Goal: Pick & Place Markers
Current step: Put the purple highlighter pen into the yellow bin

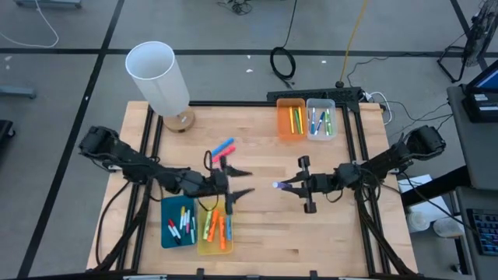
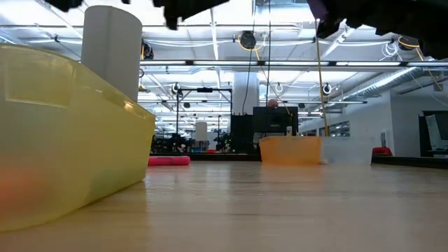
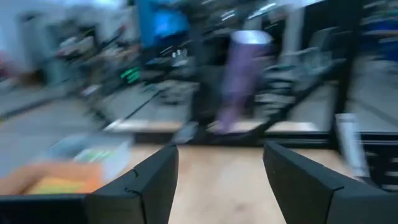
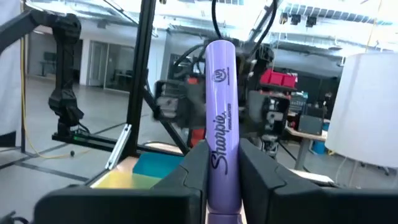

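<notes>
Four bins [image 1: 290,118] on your bench [image 1: 264,225] hold markers [image 1: 219,227]. Your right pincer [image 1: 282,186] grips a purple marker [image 4: 222,130]; your left pincer [image 1: 247,181] gapes empty.

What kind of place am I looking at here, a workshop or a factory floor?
Probably a large robotics lab or open industrial workspace. The wooden table stands on a grey concrete floor with loose cables, and behind it runs a long hall with exposed ceiling ducts and equipment racks.

Overhead camera looks straight down; low one skims the table [image 2: 280,203]; wrist cameras face each other across it.
</notes>
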You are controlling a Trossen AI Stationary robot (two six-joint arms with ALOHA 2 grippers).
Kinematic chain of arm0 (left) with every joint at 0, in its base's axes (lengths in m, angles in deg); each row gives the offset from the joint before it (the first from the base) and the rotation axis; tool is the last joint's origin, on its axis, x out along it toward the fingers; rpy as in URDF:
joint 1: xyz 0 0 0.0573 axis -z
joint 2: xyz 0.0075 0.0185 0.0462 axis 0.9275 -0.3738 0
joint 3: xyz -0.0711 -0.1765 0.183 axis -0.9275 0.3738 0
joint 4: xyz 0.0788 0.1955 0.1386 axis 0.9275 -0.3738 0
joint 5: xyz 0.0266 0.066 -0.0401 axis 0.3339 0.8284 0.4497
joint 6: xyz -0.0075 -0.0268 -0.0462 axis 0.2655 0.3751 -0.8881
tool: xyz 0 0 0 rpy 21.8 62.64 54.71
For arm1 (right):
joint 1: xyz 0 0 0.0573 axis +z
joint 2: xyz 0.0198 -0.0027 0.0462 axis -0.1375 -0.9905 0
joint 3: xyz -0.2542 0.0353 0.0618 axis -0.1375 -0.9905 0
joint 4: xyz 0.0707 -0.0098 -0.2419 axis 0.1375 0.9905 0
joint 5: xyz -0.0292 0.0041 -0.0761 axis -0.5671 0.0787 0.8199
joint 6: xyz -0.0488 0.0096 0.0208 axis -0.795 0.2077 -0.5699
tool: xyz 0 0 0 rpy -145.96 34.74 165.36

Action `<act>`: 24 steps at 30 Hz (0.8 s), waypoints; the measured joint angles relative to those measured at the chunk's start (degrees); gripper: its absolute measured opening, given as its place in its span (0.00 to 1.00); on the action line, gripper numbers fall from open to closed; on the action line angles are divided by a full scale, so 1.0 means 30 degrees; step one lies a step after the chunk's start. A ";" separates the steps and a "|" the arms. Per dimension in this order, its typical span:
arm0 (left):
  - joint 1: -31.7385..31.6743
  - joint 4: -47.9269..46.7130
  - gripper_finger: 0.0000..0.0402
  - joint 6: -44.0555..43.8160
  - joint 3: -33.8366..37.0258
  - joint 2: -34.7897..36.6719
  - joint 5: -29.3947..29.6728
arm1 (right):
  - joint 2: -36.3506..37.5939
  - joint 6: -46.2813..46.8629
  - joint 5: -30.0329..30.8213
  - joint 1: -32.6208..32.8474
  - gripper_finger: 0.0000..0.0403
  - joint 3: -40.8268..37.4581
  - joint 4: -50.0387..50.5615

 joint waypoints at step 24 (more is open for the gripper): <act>-0.2036 0.3982 0.51 0.3963 -0.6071 -0.6140 -0.6844 | 0.0036 -0.0422 0.0000 0.0511 0.12 0.0036 -0.0002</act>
